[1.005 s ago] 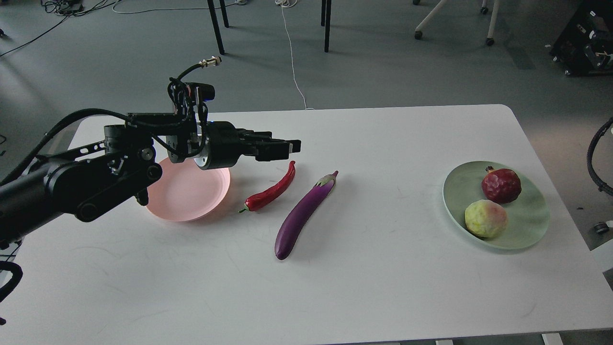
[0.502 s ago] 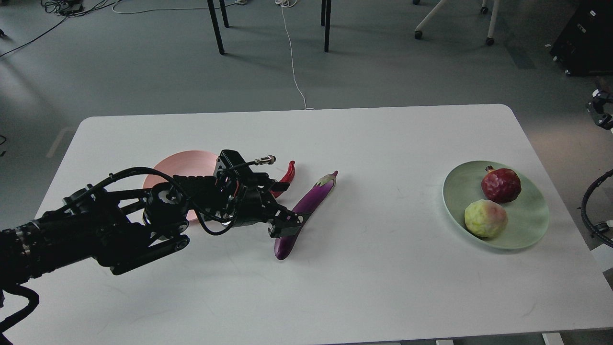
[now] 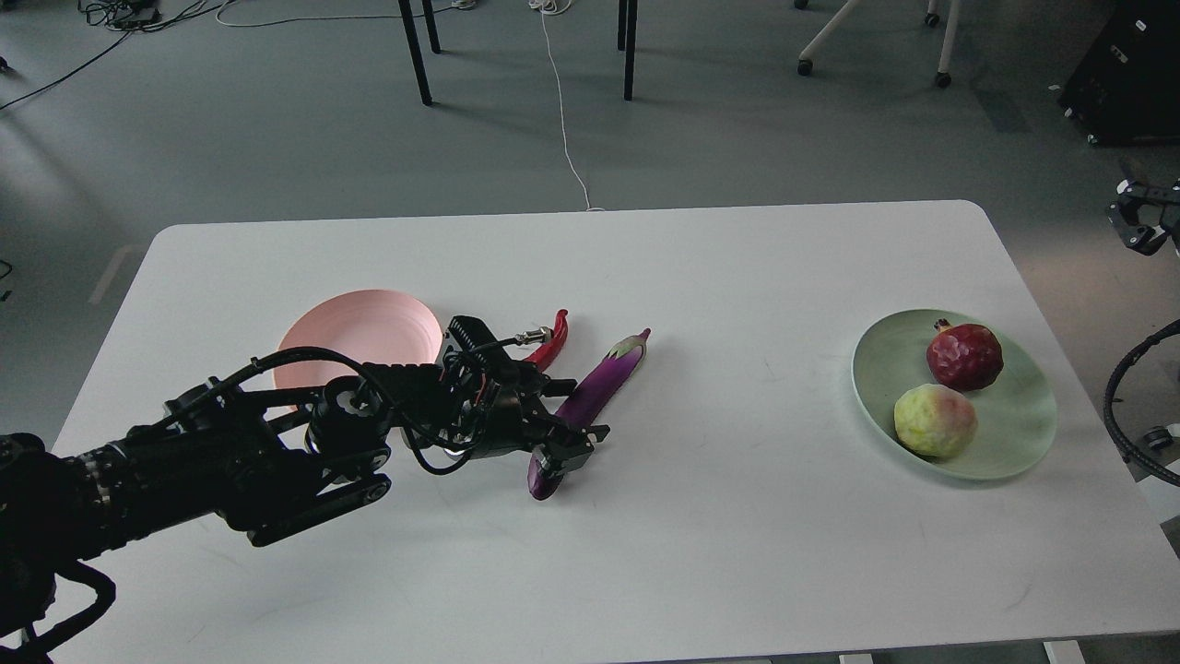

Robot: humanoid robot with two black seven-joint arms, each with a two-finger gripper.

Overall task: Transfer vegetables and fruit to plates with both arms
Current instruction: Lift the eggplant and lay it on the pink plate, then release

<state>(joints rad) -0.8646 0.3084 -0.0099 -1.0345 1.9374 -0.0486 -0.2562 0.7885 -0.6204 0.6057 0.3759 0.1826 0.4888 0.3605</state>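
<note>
The purple eggplant [image 3: 604,378] lies slanted on the white table [image 3: 701,553] at centre. My left gripper [image 3: 570,444] is low over its lower half, fingers spread on either side of it, and the eggplant rests on the table. The red chili [image 3: 556,336] lies just left of the eggplant, mostly hidden behind my left wrist. The pale pink plate [image 3: 350,337] is empty at the left. The mint green plate [image 3: 1014,424] at the right holds the pomegranate [image 3: 965,357] and the yellow-green fruit [image 3: 935,420]. My right gripper [image 3: 1143,224] shows small at the right edge, off the table.
My left arm [image 3: 212,461] stretches across the table's front left. A black cable hose [image 3: 1120,406] of my right arm hangs beside the table's right edge. Chair and table legs [image 3: 630,55] stand on the floor beyond the table.
My left gripper swung from above the pink plate down and right onto the eggplant's lower half, then moved slightly further right. My right gripper came down into view at the right edge.
</note>
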